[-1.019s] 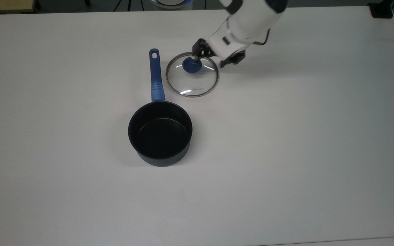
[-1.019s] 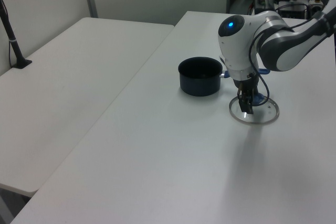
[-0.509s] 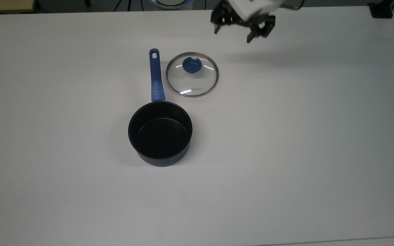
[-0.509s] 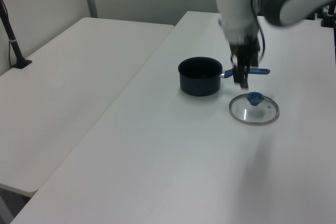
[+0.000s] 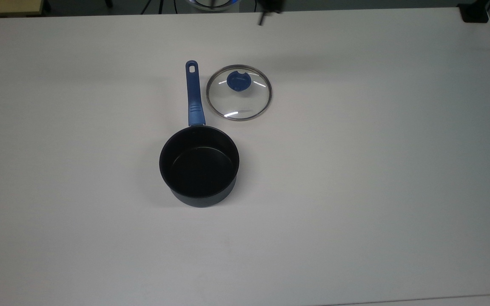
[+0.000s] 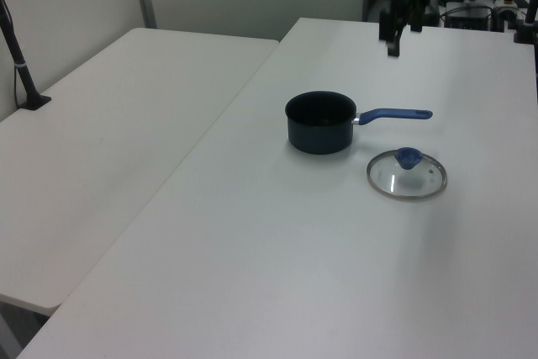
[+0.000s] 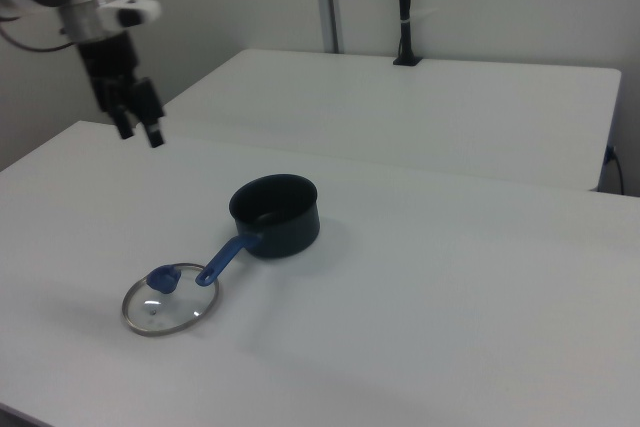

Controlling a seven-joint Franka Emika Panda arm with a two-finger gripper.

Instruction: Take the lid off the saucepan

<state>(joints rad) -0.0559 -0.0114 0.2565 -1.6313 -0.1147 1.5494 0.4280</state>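
Fingers (image 7: 157,134) of the gripper (image 7: 140,131) stand apart with nothing between them, hanging high above the worktop (image 5: 355,170) and well away from both task things. In the left view the gripper (image 6: 393,42) hangs over the far end of the worktop (image 6: 277,250), beyond the saucepan's handle.

The lid (image 5: 239,92) lies flat on the worktop with its blue knob (image 5: 238,80) up, off the saucepan (image 5: 199,165) and just beside the long blue handle (image 5: 193,95), on the top view's right of it. A narrow strip of worktop shows between handle and lid rim. The saucepan stands upright and uncovered, its black inside showing. In the right view the lid (image 7: 170,298) lies at the end of the handle (image 7: 224,259), nearer the camera than the saucepan (image 7: 275,214).
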